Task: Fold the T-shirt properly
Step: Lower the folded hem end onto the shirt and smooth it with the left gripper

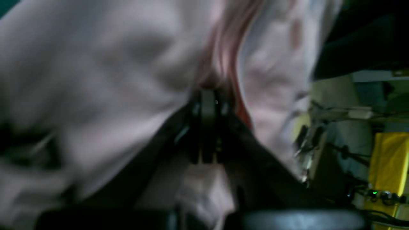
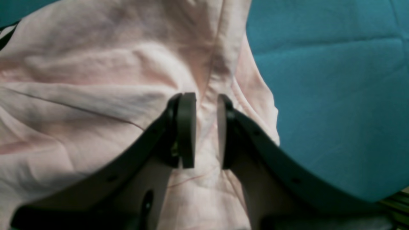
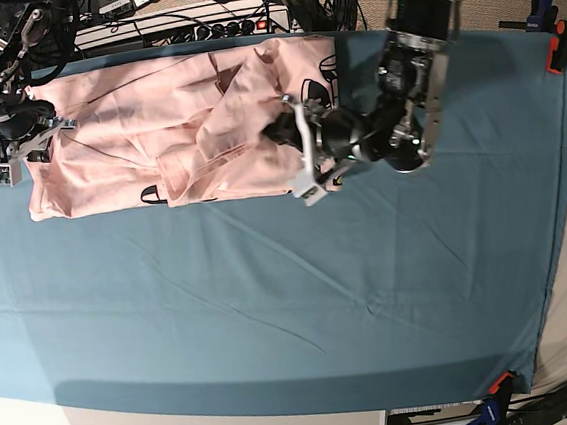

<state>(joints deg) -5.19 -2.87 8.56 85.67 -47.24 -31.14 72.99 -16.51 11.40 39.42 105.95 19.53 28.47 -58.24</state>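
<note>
The pale pink T-shirt (image 3: pixel 155 134) lies crumpled and partly folded at the back left of the teal table cloth (image 3: pixel 271 294), with bits of black print showing at its edges. My left gripper (image 3: pixel 280 129) is at the shirt's right edge. In the blurred left wrist view it (image 1: pixel 207 103) is shut on a bunch of the pink fabric (image 1: pixel 96 80). My right gripper (image 3: pixel 40 130) is at the shirt's far left edge. In the right wrist view it (image 2: pixel 206 99) is part open above the shirt (image 2: pixel 96 64), with nothing held between its fingers.
Power strips and cables (image 3: pixel 195 20) lie behind the table's back edge. An orange clamp (image 3: pixel 556 46) holds the cloth at the right edge. The teal cloth (image 2: pixel 319 80) stretches right of the shirt. A yellow object (image 1: pixel 388 159) shows off the table.
</note>
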